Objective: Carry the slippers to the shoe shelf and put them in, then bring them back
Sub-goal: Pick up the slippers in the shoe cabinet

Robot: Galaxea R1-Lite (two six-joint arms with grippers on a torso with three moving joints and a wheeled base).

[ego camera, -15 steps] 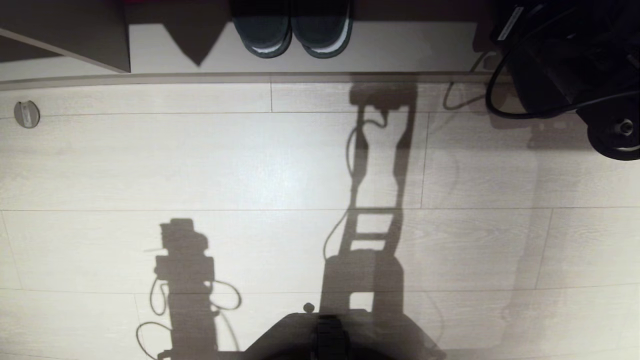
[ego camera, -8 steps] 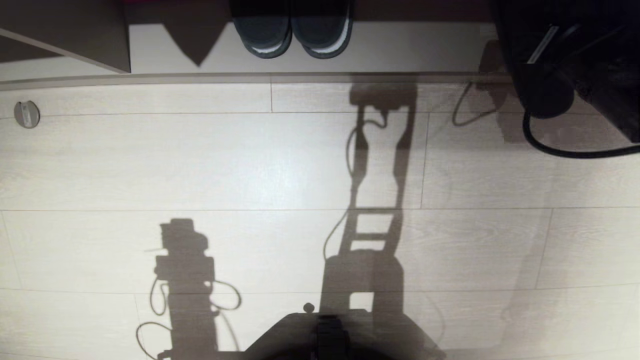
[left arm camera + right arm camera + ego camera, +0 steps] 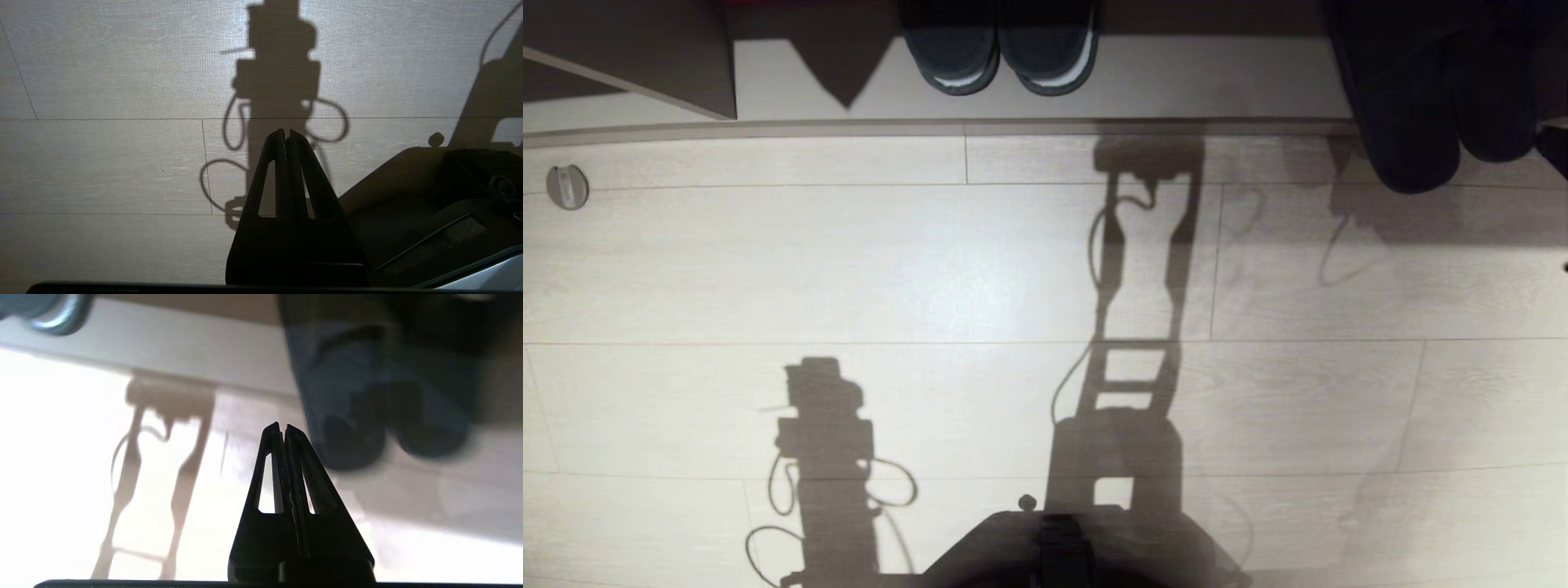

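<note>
1. The grey-blue slippers (image 3: 384, 400) sit side by side at the front of the low shoe shelf (image 3: 1192, 77), their ends overhanging its lip toward the floor (image 3: 931, 269); in the head view they lie at the far right (image 3: 1437, 106).

2. The right tool (image 3: 282, 428) is rising swiftly away from the pair, fingers clenched together and holding nothing. The nearer slipper lies ahead of its tips and slightly to one side, apart from them.

3. Each slipper's long axis runs from the shelf's depth out toward the robot, roughly in line with the way the right tool points.

4. The right arm is plainly the nearer; any pick-up would likely need the fingers released first, then a short advance onto the near end of a slipper.

5. The left tool (image 3: 286, 134) hangs over bare floor beside the robot's base, well apart from the shelf, clenched on nothing.

6. A darker pair with whitish sole rims (image 3: 1001, 57) stands further along the same shelf.
</note>
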